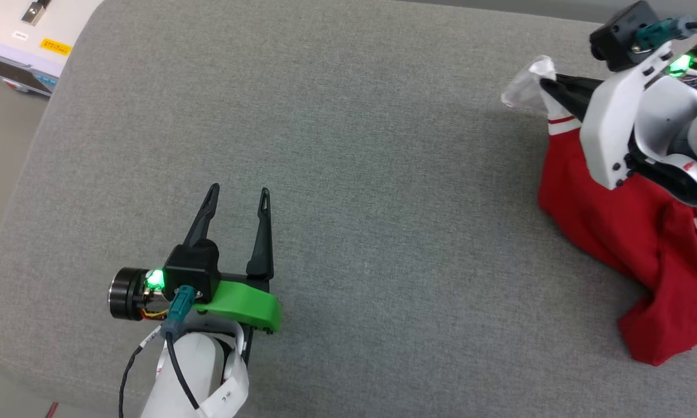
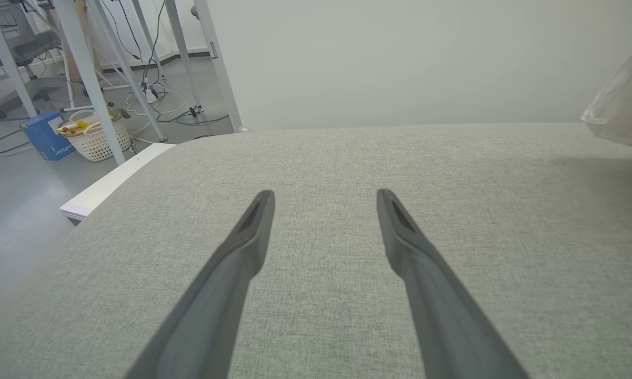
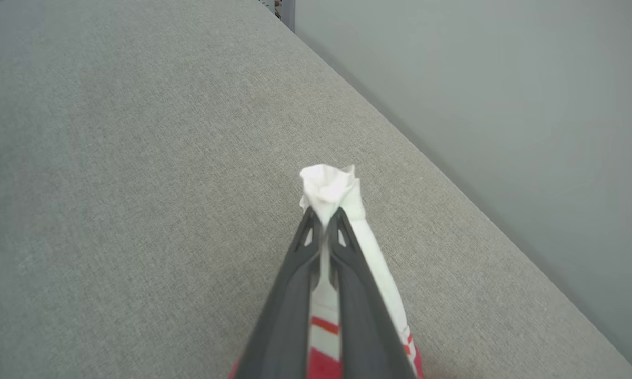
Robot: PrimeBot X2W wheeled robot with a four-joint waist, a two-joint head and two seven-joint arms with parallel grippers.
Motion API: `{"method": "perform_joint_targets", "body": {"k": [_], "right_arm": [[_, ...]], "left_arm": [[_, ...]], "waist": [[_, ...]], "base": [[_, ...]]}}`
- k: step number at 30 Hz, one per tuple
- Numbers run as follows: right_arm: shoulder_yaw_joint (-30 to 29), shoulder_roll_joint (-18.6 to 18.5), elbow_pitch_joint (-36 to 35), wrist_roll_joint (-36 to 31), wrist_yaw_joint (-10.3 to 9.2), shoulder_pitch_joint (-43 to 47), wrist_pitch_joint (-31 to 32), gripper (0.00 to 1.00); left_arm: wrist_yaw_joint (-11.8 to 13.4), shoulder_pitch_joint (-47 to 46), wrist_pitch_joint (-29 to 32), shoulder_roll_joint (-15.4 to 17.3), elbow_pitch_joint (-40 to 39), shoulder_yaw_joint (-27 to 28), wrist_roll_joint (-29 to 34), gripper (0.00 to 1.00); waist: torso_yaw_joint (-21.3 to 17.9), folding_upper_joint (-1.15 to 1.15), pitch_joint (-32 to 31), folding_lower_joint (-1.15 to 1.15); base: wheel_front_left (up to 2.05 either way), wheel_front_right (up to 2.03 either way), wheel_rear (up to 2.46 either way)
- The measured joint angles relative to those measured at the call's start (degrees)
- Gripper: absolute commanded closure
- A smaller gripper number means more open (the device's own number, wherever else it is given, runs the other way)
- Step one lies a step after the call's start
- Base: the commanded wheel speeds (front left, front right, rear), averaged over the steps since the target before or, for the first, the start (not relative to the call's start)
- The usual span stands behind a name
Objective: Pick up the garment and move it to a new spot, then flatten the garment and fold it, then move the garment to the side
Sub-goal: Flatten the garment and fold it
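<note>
The bunched red garment (image 1: 603, 215) lies at the right edge of the grey cushion (image 1: 383, 174), its long axis running from the white sleeve (image 1: 525, 87) at far left to the red hem at near right. The right gripper (image 1: 548, 87), angled leftward, has its fingers pinching the sleeve. The left gripper (image 1: 239, 190) points forward, well apart, with its fingers spread.

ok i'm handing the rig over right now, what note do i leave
The right claw is shut on the white sleeve of the garment, at the far right of the grey surface.
The left claw is open and empty, over bare surface at the near left.
The garment is bunched, its red body on the surface.
Done: grasp. Left: move, flatten, fold, set aside.
</note>
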Motion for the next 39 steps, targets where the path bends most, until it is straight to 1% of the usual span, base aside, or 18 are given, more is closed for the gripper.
{"method": "perform_joint_targets", "body": {"k": [5,11,14,16,19,22,25,28,30,33,35,36,37,38,39], "right_arm": [[2.45,6.08,1.88,-1.96,0.00,-1.22,-3.04,1.00],[6.99,13.82,4.83,-2.55,0.00,-2.59,-7.01,1.00],[10.38,16.41,5.45,-2.41,0.00,-2.74,-8.60,1.00],[12.34,17.38,5.26,-1.55,0.00,-2.59,-8.94,1.00],[14.37,17.42,4.09,-1.69,0.00,-1.69,-8.66,1.00],[14.91,16.68,2.31,-2.41,0.00,1.69,-6.34,1.00],[15.00,15.60,-1.01,-6.38,-0.01,8.48,-0.38,1.00],[15.12,14.41,-3.69,-9.24,-0.02,14.42,3.34,1.00],[14.58,14.06,-5.24,-9.66,-0.05,16.29,4.83,1.00],[14.33,14.07,-6.22,-9.99,-0.09,17.59,5.83,1.00],[14.36,14.18,-6.27,-10.16,-0.08,17.81,5.05,1.00],[14.41,14.21,-6.16,-10.16,-0.08,17.81,4.23,0.87],[14.58,14.18,-5.93,-10.17,-0.08,17.81,2.88,0.12],[14.79,14.11,-5.79,-10.35,-0.05,17.78,1.22,0.00],[15.00,13.99,-5.55,-10.71,-0.03,17.68,-0.71,0.00]], "left_arm": [[0.01,0.13,0.00,-0.01,-0.01,0.54,0.00,0.00],[0.08,0.43,0.00,-0.04,-0.18,0.65,-0.01,0.00],[0.13,0.79,0.00,-0.05,-0.27,0.78,-0.02,0.00],[0.25,0.83,0.00,-0.05,-0.30,0.80,-0.04,0.00],[0.26,1.21,0.00,-0.05,-0.34,0.91,-0.29,0.00],[0.33,1.32,0.00,-0.07,-0.32,1.02,-0.52,0.00],[0.33,1.31,0.00,-0.08,-0.14,0.93,-0.69,0.00],[0.34,1.30,0.00,-0.09,0.15,0.75,-0.99,0.00],[0.34,1.29,0.00,-0.11,0.35,0.69,-1.08,0.00],[0.54,1.28,0.00,-0.11,0.67,0.68,-1.10,0.00],[0.66,1.29,0.00,-0.13,0.79,0.73,-1.10,0.00],[0.71,1.29,0.00,-0.13,0.88,0.80,-1.10,0.00],[0.74,1.30,0.00,-0.13,0.97,0.88,-1.10,0.00],[0.75,1.32,0.00,-0.14,1.05,0.98,-1.10,0.00],[0.74,1.38,0.00,-0.14,1.14,1.07,-1.10,0.00]], "waist": [[1.11,0.00,-0.42,0.00],[2.92,0.00,-0.30,0.00],[3.66,0.00,-0.15,0.00],[4.06,0.00,-0.08,0.00],[4.36,0.00,0.00,0.00],[4.26,0.00,0.02,0.00],[4.14,0.00,0.09,0.00],[4.03,0.00,0.16,0.00],[3.89,0.00,0.17,0.00],[3.60,0.00,0.07,0.00],[3.39,0.00,-0.14,0.00],[3.25,0.00,-0.27,0.00],[3.06,0.00,-0.46,0.00],[2.88,0.00,-0.73,0.00],[2.69,0.00,-1.05,0.00]], "base": [[0.00,0.00,0.00],[0.00,0.00,0.00],[0.00,0.00,0.00],[0.00,0.00,0.00],[0.00,0.00,0.00],[0.00,0.00,0.00],[0.00,0.00,0.00],[0.00,0.00,0.00],[0.00,0.00,0.00],[0.00,0.00,0.00],[0.00,0.00,0.00],[0.00,0.00,0.00],[0.00,0.00,0.00],[0.00,0.00,0.00],[0.00,0.00,0.00]]}}
